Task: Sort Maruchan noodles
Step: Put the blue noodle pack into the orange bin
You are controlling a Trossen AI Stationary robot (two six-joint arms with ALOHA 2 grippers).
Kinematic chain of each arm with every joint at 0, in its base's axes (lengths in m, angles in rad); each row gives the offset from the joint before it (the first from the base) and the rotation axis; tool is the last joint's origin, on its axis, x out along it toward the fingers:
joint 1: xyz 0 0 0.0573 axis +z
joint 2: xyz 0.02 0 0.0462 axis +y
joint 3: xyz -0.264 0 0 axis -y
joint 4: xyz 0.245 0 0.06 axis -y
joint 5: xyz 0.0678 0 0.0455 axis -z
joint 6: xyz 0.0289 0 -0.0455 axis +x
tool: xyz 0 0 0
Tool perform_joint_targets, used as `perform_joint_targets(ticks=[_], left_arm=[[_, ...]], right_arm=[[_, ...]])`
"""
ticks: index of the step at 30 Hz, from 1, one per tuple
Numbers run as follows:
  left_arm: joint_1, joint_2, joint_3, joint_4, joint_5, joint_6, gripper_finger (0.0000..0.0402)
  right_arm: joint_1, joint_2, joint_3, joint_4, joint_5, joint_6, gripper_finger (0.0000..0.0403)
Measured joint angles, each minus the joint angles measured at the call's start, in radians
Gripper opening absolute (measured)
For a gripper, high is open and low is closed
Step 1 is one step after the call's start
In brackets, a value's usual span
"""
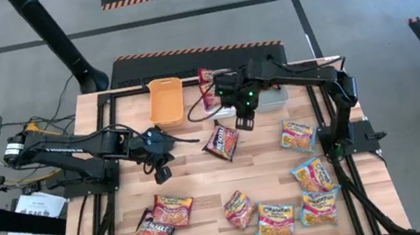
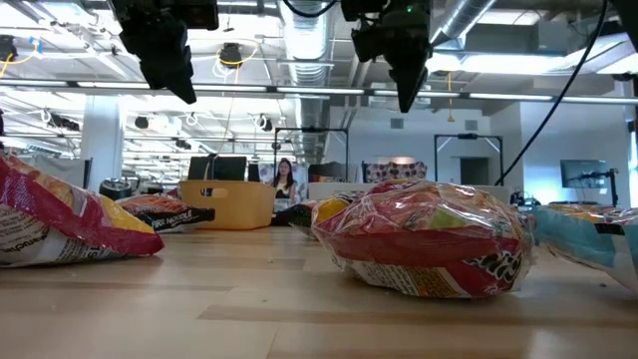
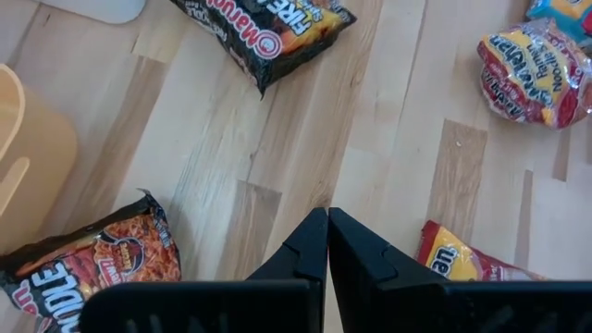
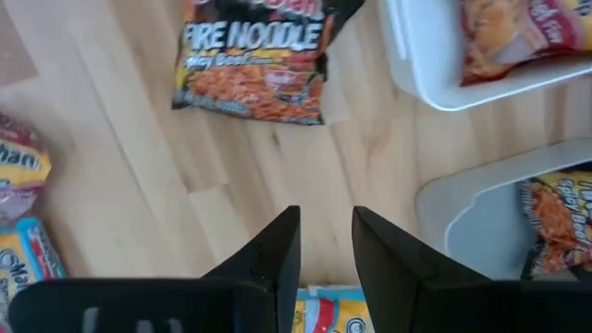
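Several Maruchan noodle packets lie flat on the wooden table. A dark Fire Noodle packet [image 1: 222,141] [image 4: 254,65] is at the middle. Yellow-and-blue ones [image 1: 298,133] lie at the right, red-orange ones [image 1: 174,209] near the front. One red-orange packet [image 4: 518,32] lies in the white bin [image 4: 421,65], and another packet [image 4: 560,222] lies in the grey bin [image 4: 472,217]. My right gripper [image 1: 246,122] [image 4: 326,217] hangs open above the table beside these bins, pointing down, with nothing between its fingers. My left gripper [image 1: 162,175] [image 3: 327,217] is shut and empty above the table's left middle.
An orange bin [image 1: 166,101] stands at the far left-centre, with the white and grey bins to its right. Bare wood lies between the dark middle packet and the packets in the front row. A black frame runs along the table's edges.
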Motion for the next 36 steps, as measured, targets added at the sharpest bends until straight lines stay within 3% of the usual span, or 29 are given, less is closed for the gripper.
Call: perform_joint_targets(ticks=[13,19,23,36], left_arm=[[0.0,0.0,0.0,-0.005,0.0,0.0,0.0],[0.0,0.0,0.0,-0.004,0.0,0.0,0.0],[0.0,0.0,0.0,-0.009,0.0,0.001,0.0007],[0.0,0.0,0.0,0.004,-0.027,0.002,0.0108]], right_arm=[[0.117,-0.003,-0.189,-0.003,0.002,0.048,0.0127],[0.168,-0.094,-0.312,0.014,0.014,0.119,0.0127],[0.204,-0.206,-0.417,0.048,0.088,0.191,0.0127],[0.34,-0.501,-0.639,0.124,0.106,0.472,0.0127]])
